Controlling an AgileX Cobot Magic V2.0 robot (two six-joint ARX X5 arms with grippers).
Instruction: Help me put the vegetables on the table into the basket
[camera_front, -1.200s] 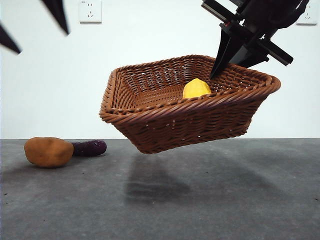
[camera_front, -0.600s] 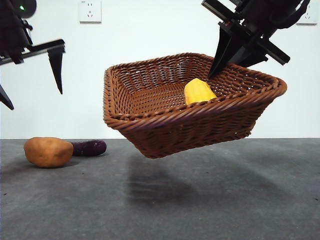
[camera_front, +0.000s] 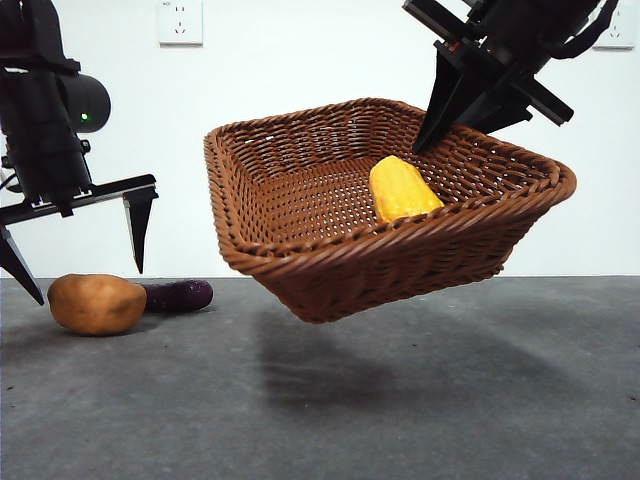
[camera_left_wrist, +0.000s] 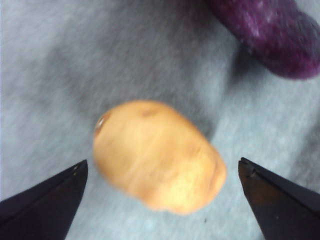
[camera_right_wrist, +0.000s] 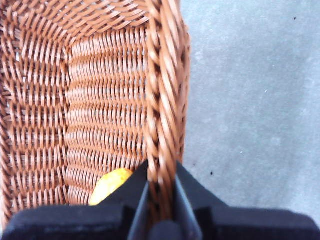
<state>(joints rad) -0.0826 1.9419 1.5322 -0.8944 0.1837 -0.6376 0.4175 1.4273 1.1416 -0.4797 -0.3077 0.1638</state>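
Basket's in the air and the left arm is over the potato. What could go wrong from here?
1. The right gripper pinches only the rim of the basket, which hangs tilted off the table; it may slip or swing.
2. The yellow vegetable lies loose on the sloped floor and could roll toward the low side.
3. The left gripper is open over the potato, with the eggplant close beside it; a jaw might nudge it.

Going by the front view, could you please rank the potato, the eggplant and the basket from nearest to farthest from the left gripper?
1. The potato, on the table directly below the open left gripper.
2. The eggplant, lying on the table just behind the potato, toward the basket's side.
3. The basket, held in the air by the right gripper on its rim, yellow vegetable inside.
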